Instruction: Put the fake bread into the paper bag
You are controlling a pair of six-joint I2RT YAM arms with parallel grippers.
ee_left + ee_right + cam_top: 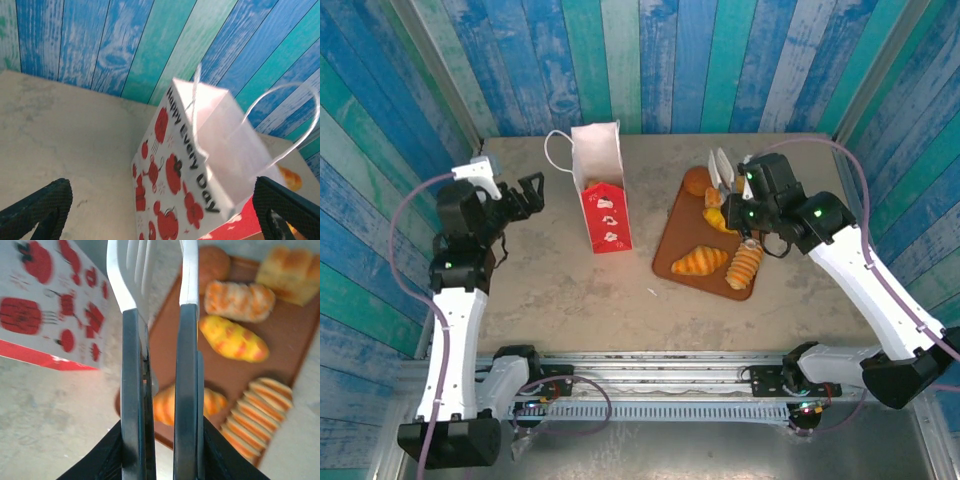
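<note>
The fake bread (700, 261) lay on a brown tray (672, 238) right of centre, just below the right gripper (738, 188) — the nearer arm — which was clamped on white tongs (720, 167). The paper bag (600, 190) stood left of the tray, nothing between them; beyond it the left gripper (528, 193) gaped wide, empty.

six pastries (232, 337), one bag (603, 200), one tray (672, 245)

My left arm (455, 320) stands bent at the elbow, left pincer (527, 198) spread wide, pointing right; my right arm (865, 275) reaches forward and inward, right pincer (740, 182) clamped on white tongs (722, 166).
</note>
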